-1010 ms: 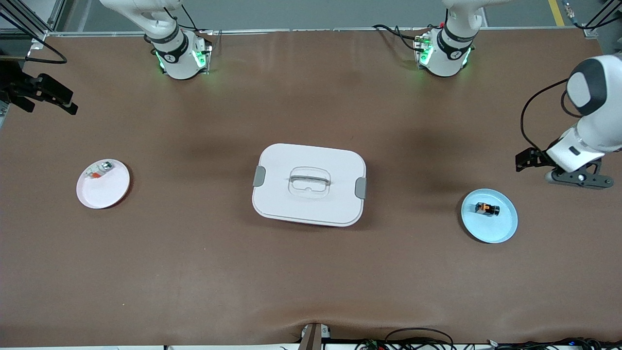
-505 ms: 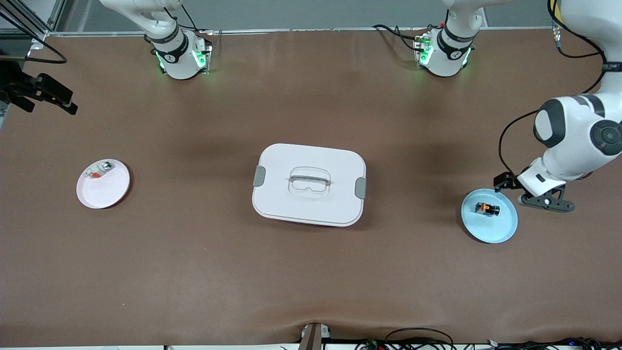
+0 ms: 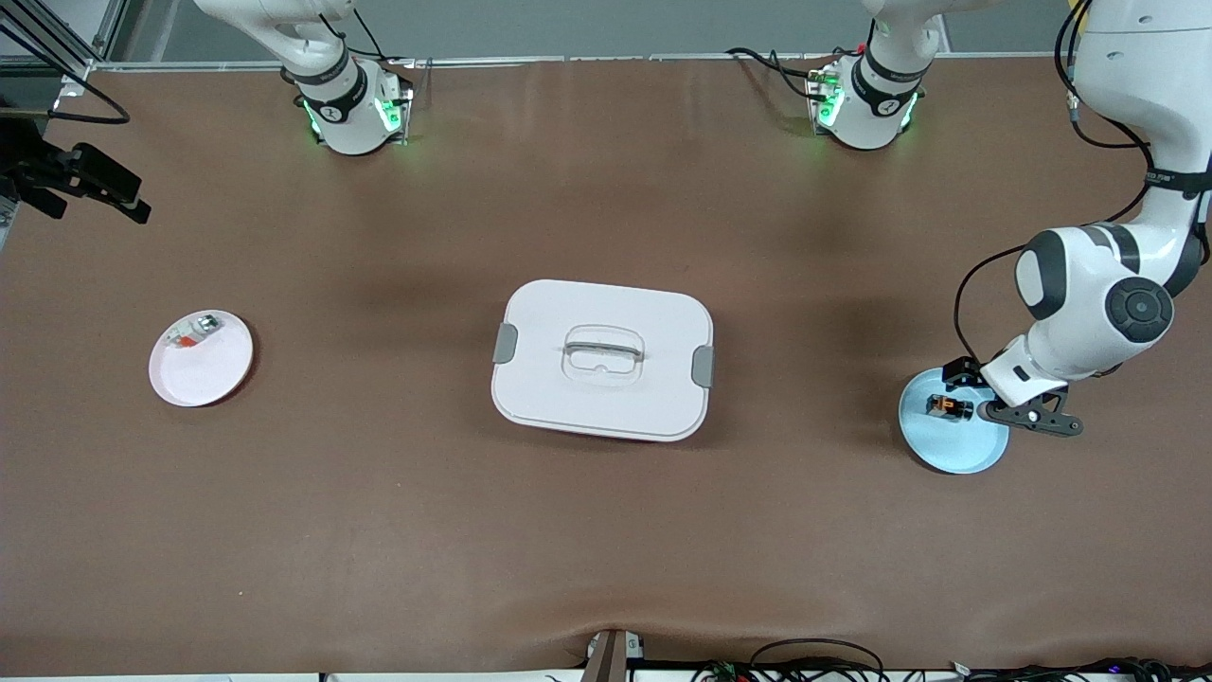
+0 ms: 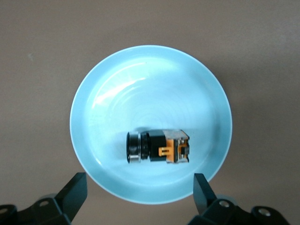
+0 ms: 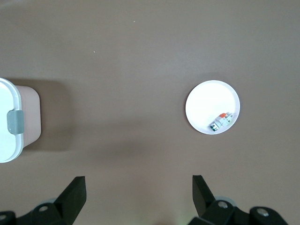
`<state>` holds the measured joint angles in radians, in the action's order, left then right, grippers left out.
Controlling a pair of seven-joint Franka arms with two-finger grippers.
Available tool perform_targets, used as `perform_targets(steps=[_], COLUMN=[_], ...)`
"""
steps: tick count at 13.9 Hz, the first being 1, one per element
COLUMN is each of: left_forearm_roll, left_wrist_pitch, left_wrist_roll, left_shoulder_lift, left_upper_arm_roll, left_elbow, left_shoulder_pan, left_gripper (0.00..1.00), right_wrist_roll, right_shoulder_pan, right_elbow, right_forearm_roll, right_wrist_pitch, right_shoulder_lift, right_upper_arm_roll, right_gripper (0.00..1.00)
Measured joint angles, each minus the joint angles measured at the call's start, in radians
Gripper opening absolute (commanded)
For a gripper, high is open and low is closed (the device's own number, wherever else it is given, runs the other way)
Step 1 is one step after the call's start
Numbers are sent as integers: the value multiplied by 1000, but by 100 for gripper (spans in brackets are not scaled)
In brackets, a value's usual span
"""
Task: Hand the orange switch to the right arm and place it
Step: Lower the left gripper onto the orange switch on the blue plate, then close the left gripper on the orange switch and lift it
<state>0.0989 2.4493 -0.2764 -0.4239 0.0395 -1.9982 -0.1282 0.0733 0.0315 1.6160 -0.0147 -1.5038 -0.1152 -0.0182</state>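
The orange switch [image 3: 950, 407], a tiny black part with an orange section, lies on its side in the blue plate [image 3: 947, 450] toward the left arm's end of the table. My left gripper [image 3: 994, 407] hangs just over that plate's edge, open and empty. In the left wrist view the switch [image 4: 159, 147] lies in the plate [image 4: 150, 89], and my left gripper [image 4: 139, 190] has its fingers [image 4: 77, 190] spread wide on either side of the plate's rim, apart from the switch. My right gripper [image 5: 138, 197] is open and empty, high over bare table; the right arm waits.
A white lidded box [image 3: 602, 360] with grey clips stands mid-table. A white plate [image 3: 213, 374] toward the right arm's end holds a small whitish-clear part [image 3: 192, 333] with red-orange and green bits. Both also show in the right wrist view: box [image 5: 9, 122], plate [image 5: 206, 103].
My left arm has swung in from the table's end and come down until its gripper is over the blue plate by the switch. The switch, plates and right arm have not moved.
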Motion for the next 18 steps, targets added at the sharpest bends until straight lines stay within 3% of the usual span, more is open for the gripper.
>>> perform_targets(steps=[18], left_forearm_roll=[1], left_wrist_pitch=[74], left_wrist_roll=[0], left_shoulder_lift=[-114], left_upper_arm_roll=[2], left_elbow=[12], left_shoulder_pan=[13], left_gripper=[100], right_wrist_roll=[0], right_shoulder_pan=[0], right_elbow=[0], right_forearm_roll=[0], right_wrist_pitch=[0], right_shoulder_lift=[0], right_upper_arm_roll=[1], right_gripper=[100])
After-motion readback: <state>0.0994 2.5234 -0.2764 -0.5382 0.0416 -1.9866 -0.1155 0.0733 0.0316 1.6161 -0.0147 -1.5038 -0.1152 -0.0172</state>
